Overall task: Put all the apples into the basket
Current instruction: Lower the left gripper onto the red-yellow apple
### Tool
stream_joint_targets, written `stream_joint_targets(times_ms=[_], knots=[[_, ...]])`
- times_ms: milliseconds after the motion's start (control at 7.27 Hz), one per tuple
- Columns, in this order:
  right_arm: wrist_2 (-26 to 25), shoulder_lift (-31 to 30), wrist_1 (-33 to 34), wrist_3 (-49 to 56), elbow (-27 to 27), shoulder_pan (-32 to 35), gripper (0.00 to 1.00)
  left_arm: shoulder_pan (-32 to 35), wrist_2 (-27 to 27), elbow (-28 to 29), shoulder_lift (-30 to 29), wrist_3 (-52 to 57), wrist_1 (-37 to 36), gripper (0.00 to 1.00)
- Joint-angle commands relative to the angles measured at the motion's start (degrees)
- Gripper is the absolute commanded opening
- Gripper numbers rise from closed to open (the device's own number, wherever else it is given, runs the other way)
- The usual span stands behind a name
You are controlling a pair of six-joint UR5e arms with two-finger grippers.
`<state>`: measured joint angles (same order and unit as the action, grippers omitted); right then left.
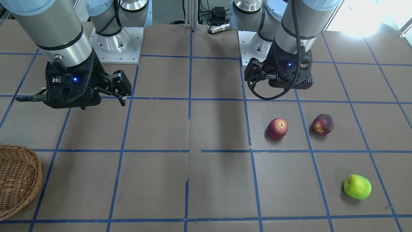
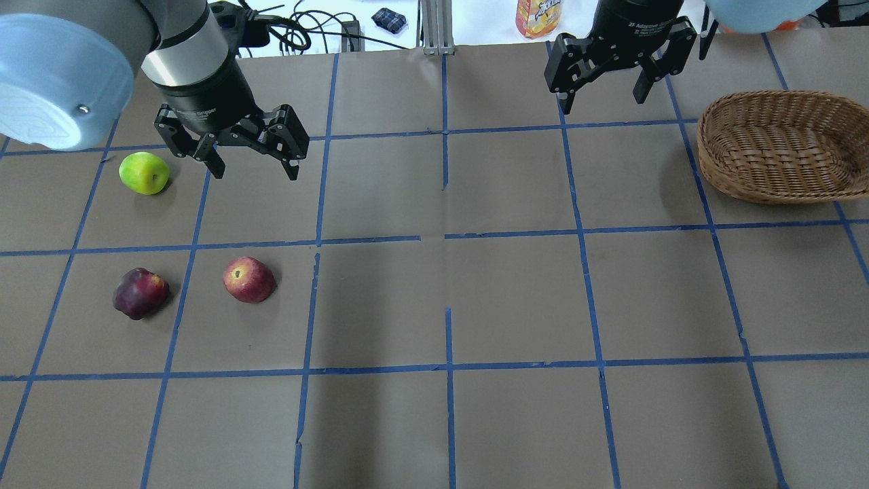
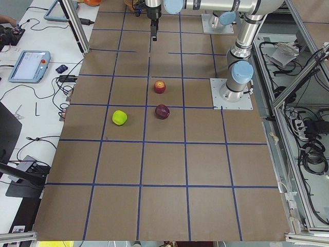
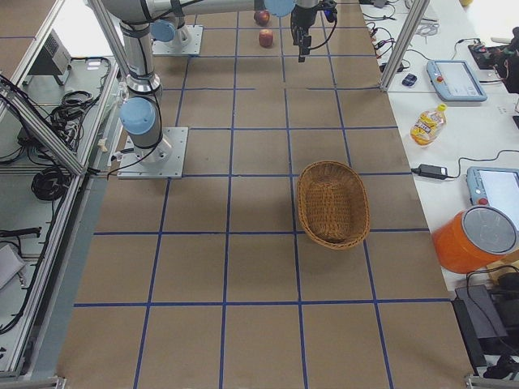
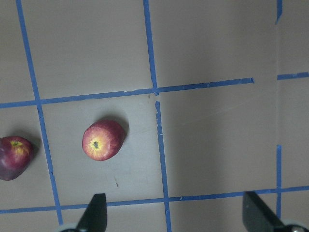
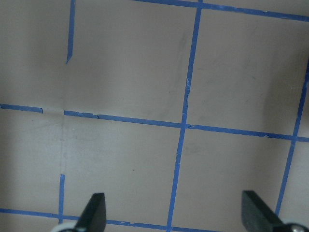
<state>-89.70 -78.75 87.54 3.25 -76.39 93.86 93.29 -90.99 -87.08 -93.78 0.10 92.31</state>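
Three apples lie on the table on my left side. The red apple with yellow patches (image 2: 249, 279) also shows in the left wrist view (image 5: 103, 140). The dark maroon apple (image 2: 140, 293) lies to its left, and the lime green apple (image 2: 144, 173) lies farther from me. My left gripper (image 2: 256, 173) is open and empty, hovering above the table to the right of the green apple. The wicker basket (image 2: 767, 193) stands empty at the far right. My right gripper (image 2: 601, 102) is open and empty, hovering left of the basket.
The table is brown board with a grid of blue tape lines (image 2: 448, 238). A juice bottle (image 2: 538, 17) and cables lie beyond the far edge. The arm bases (image 1: 117, 42) stand at the robot's side of the table.
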Motion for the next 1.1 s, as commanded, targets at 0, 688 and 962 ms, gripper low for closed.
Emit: stream_joint_targets(times_ms=[0,688,962], knots=[[0.0,0.0,0.0,0.0,-0.1,0.1,1.0,0.0,0.8,0.6,-0.2,-0.3,0.2,1.0],[0.0,0.0,0.0,0.0,-0.2,-0.1,1.0,-0.6,2.1,0.7,-2.4,-0.5,-0.3,1.0],[0.0,0.0,0.0,0.0,-0.3,-0.2,1.0,-2.4,1.9,-2.8,-2.9,4.6,-0.6,1.0]])
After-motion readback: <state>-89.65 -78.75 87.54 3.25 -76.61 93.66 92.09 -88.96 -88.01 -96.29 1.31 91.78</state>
